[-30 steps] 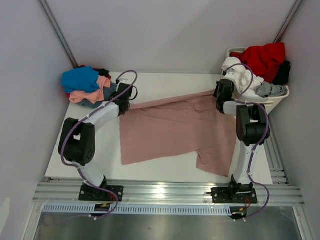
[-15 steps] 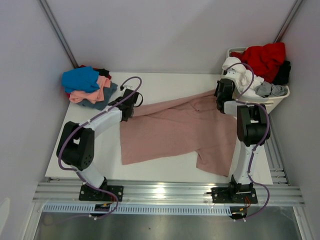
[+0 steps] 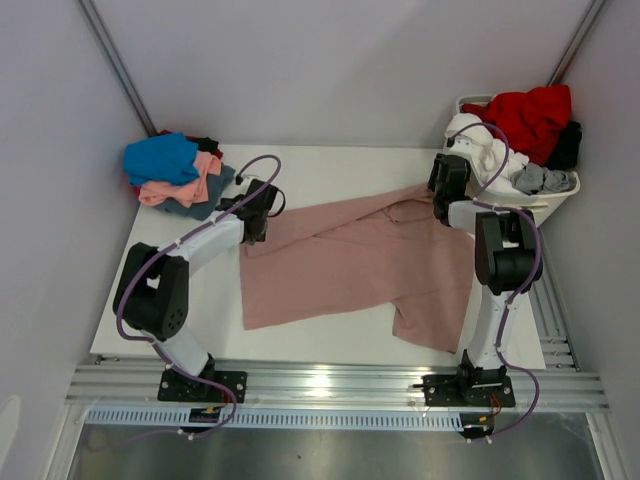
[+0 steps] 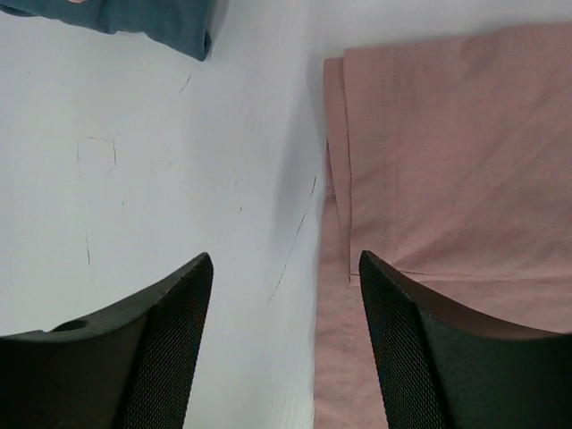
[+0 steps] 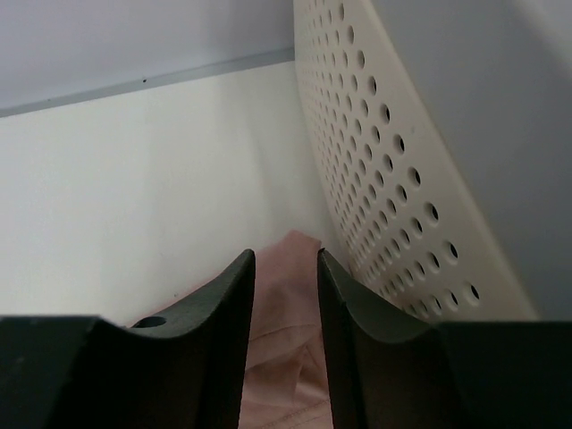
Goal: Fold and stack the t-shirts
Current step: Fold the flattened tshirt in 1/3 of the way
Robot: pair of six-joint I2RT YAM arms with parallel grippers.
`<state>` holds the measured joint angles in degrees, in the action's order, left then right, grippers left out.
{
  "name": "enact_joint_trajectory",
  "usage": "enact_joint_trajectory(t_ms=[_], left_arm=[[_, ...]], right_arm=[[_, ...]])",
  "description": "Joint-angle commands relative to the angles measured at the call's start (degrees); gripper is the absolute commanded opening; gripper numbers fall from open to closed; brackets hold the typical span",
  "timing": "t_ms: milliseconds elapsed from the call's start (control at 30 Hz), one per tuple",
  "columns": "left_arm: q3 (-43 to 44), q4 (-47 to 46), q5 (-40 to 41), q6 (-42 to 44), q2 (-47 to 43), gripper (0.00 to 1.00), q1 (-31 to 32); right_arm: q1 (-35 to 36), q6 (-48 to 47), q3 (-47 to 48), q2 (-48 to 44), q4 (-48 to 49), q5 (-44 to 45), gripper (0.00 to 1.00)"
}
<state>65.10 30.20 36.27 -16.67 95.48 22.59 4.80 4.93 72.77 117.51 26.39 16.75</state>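
Left gripper (image 4: 284, 261) open, empty: your pink t-shirt (image 4: 447, 161) lies just to its right, side edge running away; right gripper (image 5: 285, 256) part-open over the far corner.

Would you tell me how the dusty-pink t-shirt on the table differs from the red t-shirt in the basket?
The dusty-pink t-shirt lies spread nearly flat on the white table; the red t-shirt sits crumpled. The pink one lies alone; the red one tops other clothes in the white perforated plastic basket. Neither is neatly folded.
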Motion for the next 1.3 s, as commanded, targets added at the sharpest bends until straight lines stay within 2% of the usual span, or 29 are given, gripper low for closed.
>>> enact_joint_trajectory(t_ms=[0,167,300,433,467,667,1000,1267], left_arm=[[2.2,0.7,1.7,-1.7,-0.6,0.71,0.0],[3.5,1.3,-2.4,-3.5,-0.5,0.7,0.0],[3.3,-0.7,-13.7,-7.8,-1.3,0.66,0.0],[-2.2,-7.5,-23.2,-13.7,-5.4,0.62,0.0],[-6.1,-8.9,-26.1,-15.6,-6.3,0.6,0.5],[-13.8,-13.1,-27.8,-20.0,-9.5,0.6,4.3],[-18.1,-11.7,-28.8,-24.8,-8.4,0.59,7.4],[-18.4,-6.6,-26.8,-28.2,-5.6,0.59,7.6]], right_arm=[[-1.4,1.2,1.1,-4.2,1.2,1.5,0.38],[-0.6,1.1,0.7,-6.5,0.2,0.2,0.38],[0.9,-0.2,0.2,-8.8,-3.5,0.1,0.39],[3.0,0.3,-1.7,-12.5,-9.0,-0.1,0.39],[3.8,1.1,-2.9,-13.3,-9.5,0.2,0.4],[5.6,3.5,-12.5,-19.3,-6.4,2.8,0.42],[10.3,9.2,-13.3,-19.8,-17.8,10.5,0.4],[13.7,16.5,-13.8,-19.8,-23.8,11.9,0.4]])
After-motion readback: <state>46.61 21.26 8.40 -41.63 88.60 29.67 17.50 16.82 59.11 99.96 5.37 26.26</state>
